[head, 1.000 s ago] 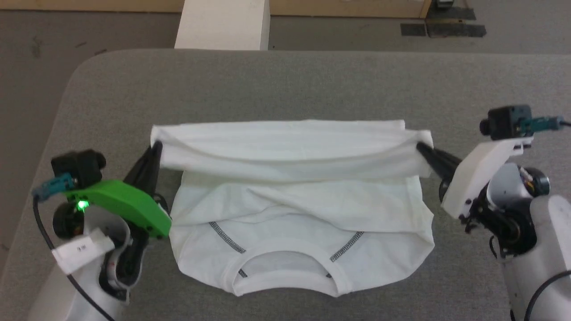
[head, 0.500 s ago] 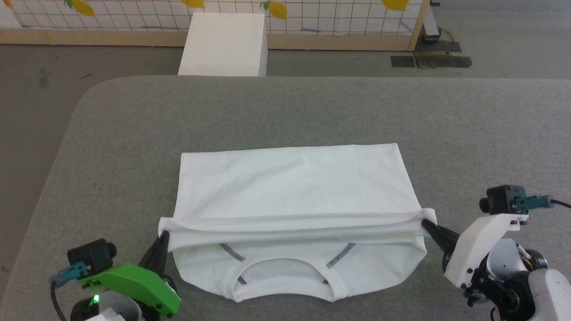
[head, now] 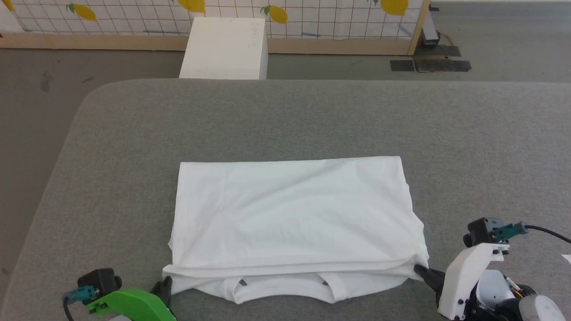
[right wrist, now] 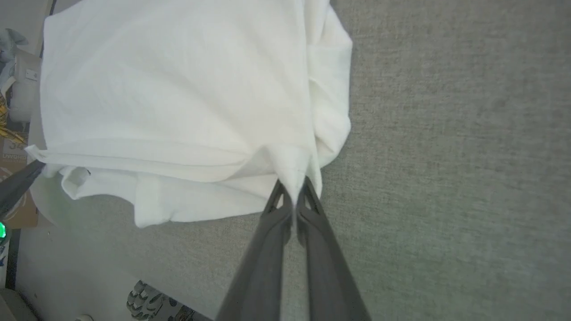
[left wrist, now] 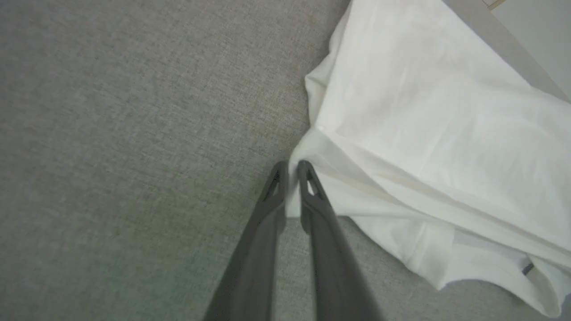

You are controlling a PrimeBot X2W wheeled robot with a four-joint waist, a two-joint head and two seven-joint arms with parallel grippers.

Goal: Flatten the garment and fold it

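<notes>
A white box stands on grey floor between grey table and lemon-printed wall

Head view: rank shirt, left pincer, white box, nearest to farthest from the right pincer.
1. Shirt: right corner pinched in the right pincer.
2. Left pincer: at the shirt's left corner.
3. White box: beyond the table, just left of centre.

the garment is plain white, the table flecked grey, the box white.

Head camera high, looking forward and down across grey fabric table, wrist cameras close above it, each facing an opposite corner of the shared white thin-fabric garment
</notes>
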